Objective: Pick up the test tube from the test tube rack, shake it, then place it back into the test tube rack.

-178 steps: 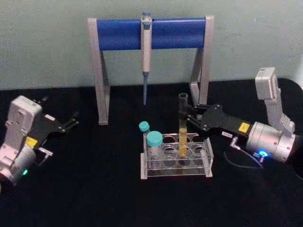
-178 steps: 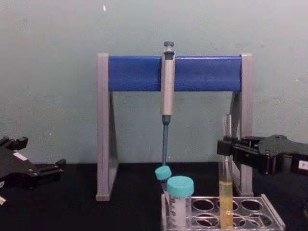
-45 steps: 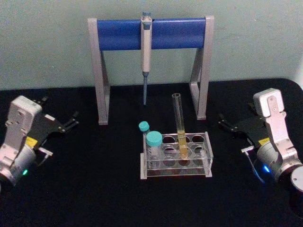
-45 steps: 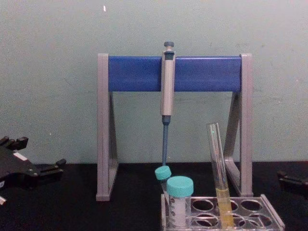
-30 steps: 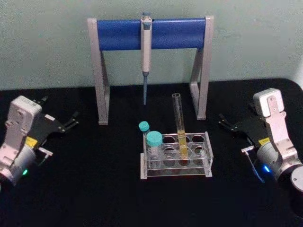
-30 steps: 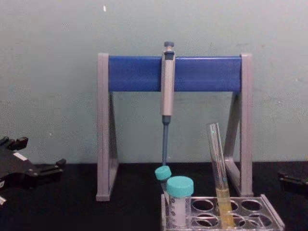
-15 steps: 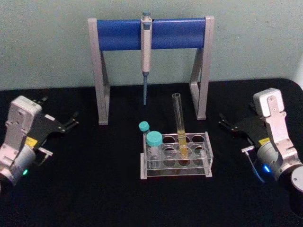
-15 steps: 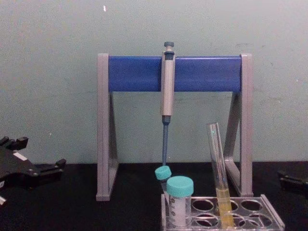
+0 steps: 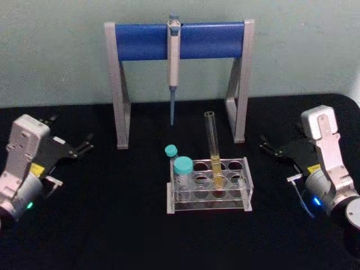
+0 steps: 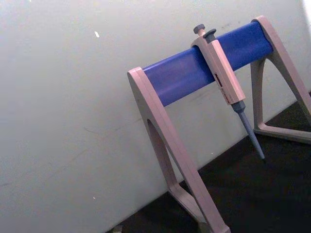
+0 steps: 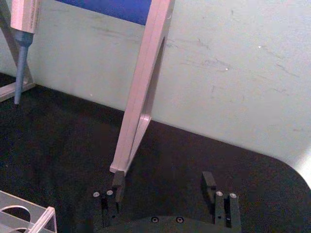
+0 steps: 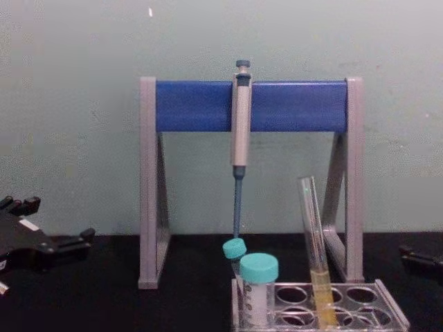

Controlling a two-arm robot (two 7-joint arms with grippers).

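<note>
my right gripper (image 9: pixel 269 149) sits empty w/ fingers apart, well right of the test tube rack (image 9: pixel 209 199); left gripper (image 9: pixel 84 145) parked far left, looks apart too. test tube (image 9: pixel 214 149) leans in a rack hole, so task looks done. pipette (image 9: pixel 174 64) hangs on stand behind.

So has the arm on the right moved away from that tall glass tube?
Yes. The right end effector has drawn back toward the robot's right, away from the test tube, which now leans alone in the test tube rack.
</note>
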